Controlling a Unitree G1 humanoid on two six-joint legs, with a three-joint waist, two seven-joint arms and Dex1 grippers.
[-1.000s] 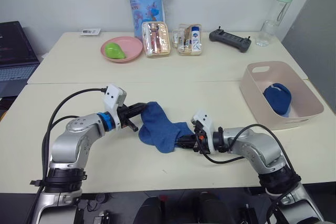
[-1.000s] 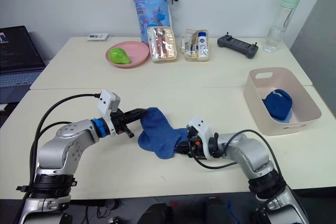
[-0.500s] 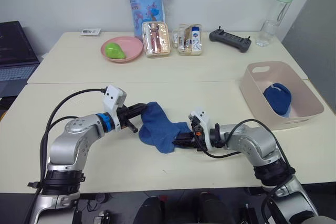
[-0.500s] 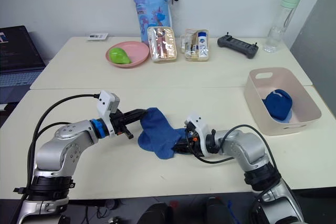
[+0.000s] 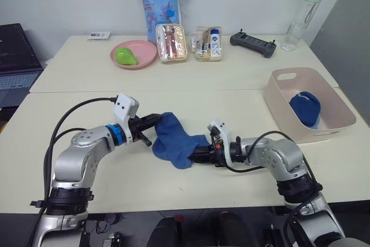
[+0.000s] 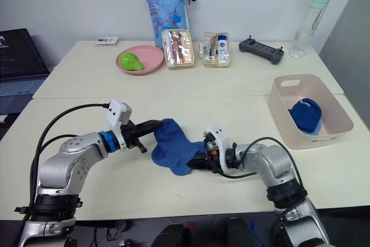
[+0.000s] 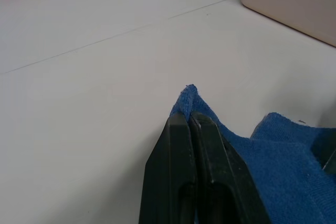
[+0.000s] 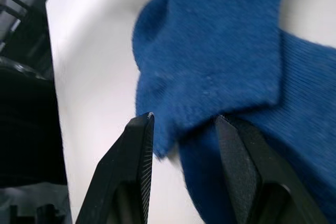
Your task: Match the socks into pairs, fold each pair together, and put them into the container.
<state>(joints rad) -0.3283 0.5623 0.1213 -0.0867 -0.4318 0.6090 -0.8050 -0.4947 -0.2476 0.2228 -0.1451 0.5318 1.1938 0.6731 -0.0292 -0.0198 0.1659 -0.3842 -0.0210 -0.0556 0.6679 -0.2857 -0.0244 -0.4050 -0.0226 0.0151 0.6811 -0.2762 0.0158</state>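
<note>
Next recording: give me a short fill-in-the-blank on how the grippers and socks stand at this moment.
1. The left gripper is ____ on an edge of the blue socks.
2. The right gripper is ____, one finger on each side of a sock edge.
3. The folded blue pair lies inside the pink ____.
4. The green object sits on the pink ____.

Missing words: shut; open; container; plate.

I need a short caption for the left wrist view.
Left pincer shut on a corner of the blue sock on the white table.
</note>
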